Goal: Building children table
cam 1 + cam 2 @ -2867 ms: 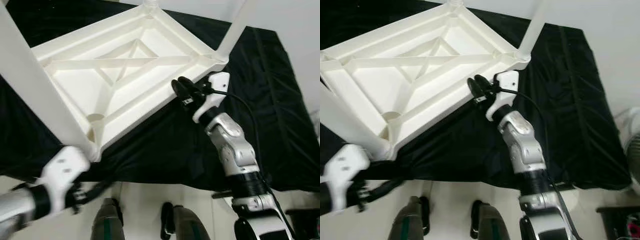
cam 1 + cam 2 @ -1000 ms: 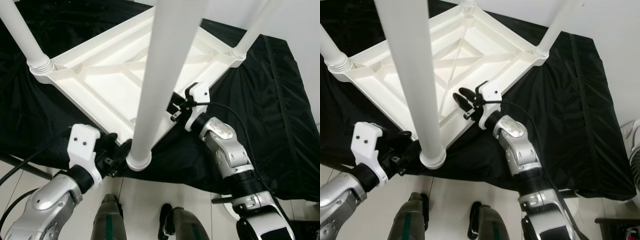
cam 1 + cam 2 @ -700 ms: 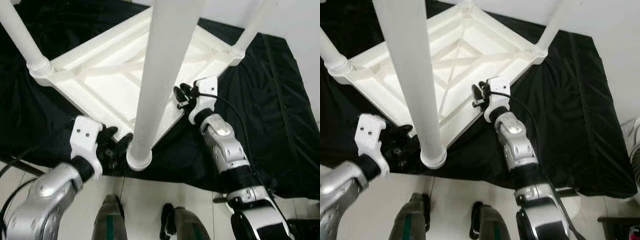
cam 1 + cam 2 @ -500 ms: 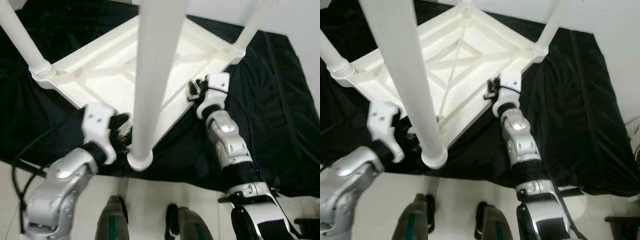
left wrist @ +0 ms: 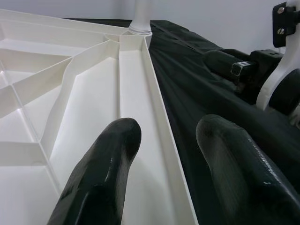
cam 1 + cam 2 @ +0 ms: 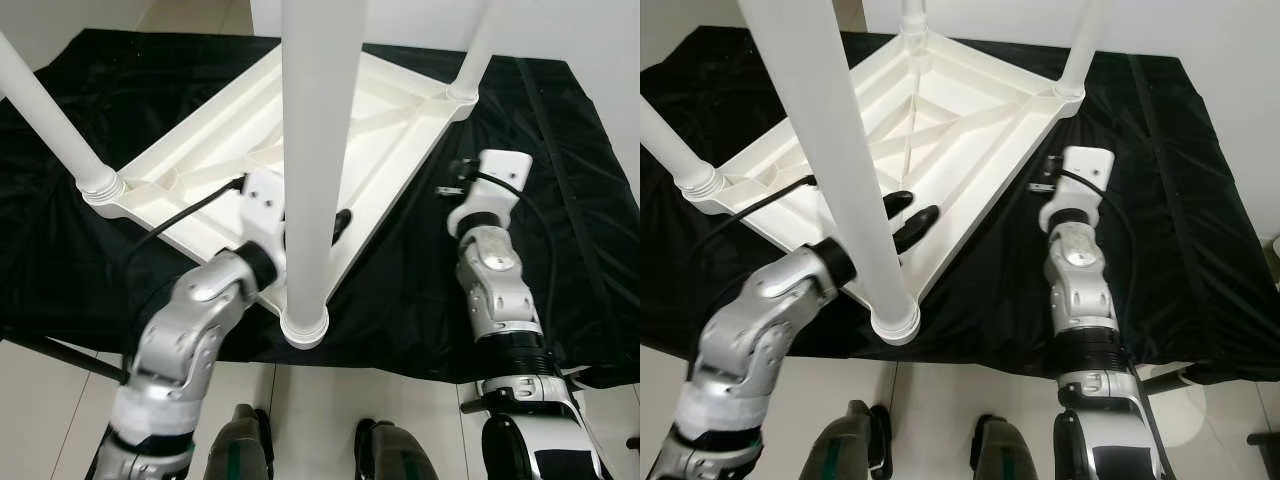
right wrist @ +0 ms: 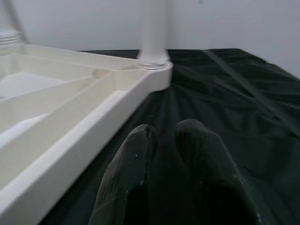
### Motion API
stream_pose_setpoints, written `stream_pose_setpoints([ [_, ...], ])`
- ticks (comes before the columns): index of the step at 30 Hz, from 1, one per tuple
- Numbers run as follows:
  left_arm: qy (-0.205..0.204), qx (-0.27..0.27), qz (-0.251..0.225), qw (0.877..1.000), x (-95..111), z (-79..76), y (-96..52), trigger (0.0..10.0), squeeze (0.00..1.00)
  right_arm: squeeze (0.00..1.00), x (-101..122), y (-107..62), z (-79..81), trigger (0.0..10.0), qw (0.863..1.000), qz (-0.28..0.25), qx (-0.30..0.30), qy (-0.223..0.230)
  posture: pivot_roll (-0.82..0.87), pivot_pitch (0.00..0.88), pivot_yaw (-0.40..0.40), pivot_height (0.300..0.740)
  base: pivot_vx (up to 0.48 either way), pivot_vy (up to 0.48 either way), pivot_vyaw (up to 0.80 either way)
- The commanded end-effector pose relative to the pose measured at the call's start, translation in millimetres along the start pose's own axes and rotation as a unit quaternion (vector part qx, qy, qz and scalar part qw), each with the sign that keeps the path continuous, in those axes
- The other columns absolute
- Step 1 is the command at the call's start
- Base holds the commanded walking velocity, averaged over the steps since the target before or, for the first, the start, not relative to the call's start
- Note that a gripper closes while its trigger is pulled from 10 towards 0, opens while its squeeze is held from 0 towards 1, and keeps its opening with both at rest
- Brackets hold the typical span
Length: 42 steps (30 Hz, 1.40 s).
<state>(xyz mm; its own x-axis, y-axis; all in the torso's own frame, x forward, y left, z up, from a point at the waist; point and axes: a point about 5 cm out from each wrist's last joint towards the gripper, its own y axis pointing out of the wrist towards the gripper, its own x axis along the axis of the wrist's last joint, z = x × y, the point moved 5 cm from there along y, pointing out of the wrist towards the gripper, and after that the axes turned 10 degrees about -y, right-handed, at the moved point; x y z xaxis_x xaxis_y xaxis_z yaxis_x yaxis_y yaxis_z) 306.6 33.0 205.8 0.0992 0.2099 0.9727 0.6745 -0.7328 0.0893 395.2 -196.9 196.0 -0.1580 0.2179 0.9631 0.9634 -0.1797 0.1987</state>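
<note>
The white plastic table (image 6: 970,130) lies upside down on a black cloth (image 6: 1160,200), with its legs pointing up. The nearest leg (image 6: 830,130) rises from the corner closest to me. My left gripper (image 6: 908,215) reaches in beside that leg at the table's near-right rim. It is open (image 5: 168,129), one finger over the ribbed underside and the other over the cloth, with the rim between them. My right gripper (image 7: 166,133) hangs over the cloth just right of the table, shut on nothing, pointing towards the right corner leg (image 7: 153,33).
The other legs stand at the left (image 6: 670,145), far (image 6: 912,20) and right (image 6: 1080,45) corners. The cloth's front edge drops to pale floor tiles (image 6: 940,400), where my feet (image 6: 850,445) stand. Bare cloth stretches to the right of the table.
My left arm has swung up and forward, bringing its gripper to the near-right rim. My right gripper has left that rim, moved right over the cloth and shut. The camera has shifted too.
</note>
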Motion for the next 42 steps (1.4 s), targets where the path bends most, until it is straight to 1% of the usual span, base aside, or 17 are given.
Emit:
stream_pose_setpoints([
  [1,-0.008,-0.022,0.004,1.000,-5,-9.0,5.0,10.0,0.00,0.00,-6,-1.7,-4.3,10.0,1.000,0.012,-0.016,-0.006,-0.05,0.122,0.074,0.740,0.000,0.000,0.00],
  [4,-0.009,-0.018,0.000,1.000,-8,-10.5,9.6,10.0,0.00,0.00,-10,-0.1,-11.6,10.0,0.999,0.020,-0.031,0.000,-0.06,0.111,0.068,0.740,0.000,0.000,0.00],
  [7,-0.007,-0.016,-0.001,1.000,-9,-10.2,11.2,10.0,0.00,0.00,-9,0.9,-12.7,10.0,0.999,0.019,-0.030,-0.001,-0.06,0.109,0.066,0.740,0.000,0.000,0.00],
  [8,-0.010,-0.011,-0.005,1.000,-8,-9.1,15.3,10.0,0.00,0.00,-8,3.5,-13.8,10.0,0.999,0.019,-0.030,0.002,-0.05,0.138,0.057,0.740,0.000,0.000,0.00],
  [13,0.003,-0.014,-0.011,1.000,-6,-11.9,33.5,10.0,0.00,0.00,-1,13.3,-12.0,10.0,1.000,0.013,-0.021,0.003,-0.04,0.162,0.045,0.740,0.000,0.000,0.00],
  [17,0.011,-0.022,-0.011,1.000,-7,-16.6,39.3,10.0,0.00,0.00,0,15.1,-11.4,10.0,1.000,0.014,-0.022,0.005,-0.04,0.179,0.037,0.740,0.000,0.000,0.00],
  [19,0.014,-0.039,-0.012,0.999,-5,-24.3,44.6,10.0,0.00,0.00,2,21.4,-13.1,10.0,0.999,0.016,-0.025,0.013,-0.04,0.218,0.042,0.740,0.000,0.000,0.00],
  [21,0.013,-0.043,-0.013,0.999,-5,-25.4,45.1,10.0,0.00,0.00,3,23.0,-13.5,10.0,0.999,0.016,-0.026,0.017,-0.04,0.218,0.042,0.740,0.000,0.000,0.00],
  [22,0.019,-0.050,-0.012,0.999,-3,-27.9,46.6,10.0,0.00,0.00,5,27.6,-15.6,10.0,0.999,0.017,-0.028,0.023,-0.04,0.273,0.051,0.740,0.000,0.000,0.00],
  [24,0.017,-0.062,-0.010,0.998,-3,-32.0,46.5,10.0,0.00,0.00,4,33.3,-17.8,10.0,0.999,0.023,-0.033,0.027,-0.03,0.269,0.050,0.740,0.000,0.000,0.00],
  [25,0.018,-0.069,-0.012,0.997,-1,-34.1,47.3,10.0,0.00,0.00,6,36.5,-18.4,10.0,0.999,0.023,-0.032,0.030,-0.03,0.304,0.055,0.740,0.000,0.000,0.00],
  [27,0.020,-0.073,-0.014,0.997,1,-35.7,47.9,10.0,0.00,0.00,7,38.4,-18.8,10.0,0.999,0.022,-0.032,0.032,-0.02,0.318,0.055,0.740,0.000,0.000,0.00],
  [32,0.018,-0.104,-0.027,0.994,13,-51.5,52.9,10.0,0.00,0.00,16,51.9,-9.3,10.0,0.999,0.024,-0.015,0.042,0.00,0.356,0.054,0.740,0.000,0.000,0.00],
  [36,0.018,-0.110,-0.028,0.993,15,-54.6,53.2,10.0,0.00,0.00,16,53.7,-6.3,10.0,0.998,0.027,-0.010,0.047,0.00,0.351,0.054,0.740,0.000,0.000,0.00],
  [38,0.020,-0.122,-0.035,0.992,22,-62.0,55.9,10.0,0.00,0.00,19,58.9,3.2,10.0,0.998,0.028,0.012,0.052,0.02,0.376,0.055,0.740,0.000,0.000,0.00],
  [41,0.021,-0.126,-0.039,0.991,25,-65.0,57.1,10.0,0.00,0.00,20,60.8,8.5,10.0,0.998,0.028,0.026,0.054,0.02,0.376,0.055,0.740,0.000,0.000,0.00],
  [42,0.024,-0.132,-0.043,0.990,29,-69.0,58.6,10.0,0.00,0.00,22,62.6,14.7,10.0,0.997,0.026,0.043,0.051,0.03,0.374,0.055,0.740,0.000,0.000,0.00],
])
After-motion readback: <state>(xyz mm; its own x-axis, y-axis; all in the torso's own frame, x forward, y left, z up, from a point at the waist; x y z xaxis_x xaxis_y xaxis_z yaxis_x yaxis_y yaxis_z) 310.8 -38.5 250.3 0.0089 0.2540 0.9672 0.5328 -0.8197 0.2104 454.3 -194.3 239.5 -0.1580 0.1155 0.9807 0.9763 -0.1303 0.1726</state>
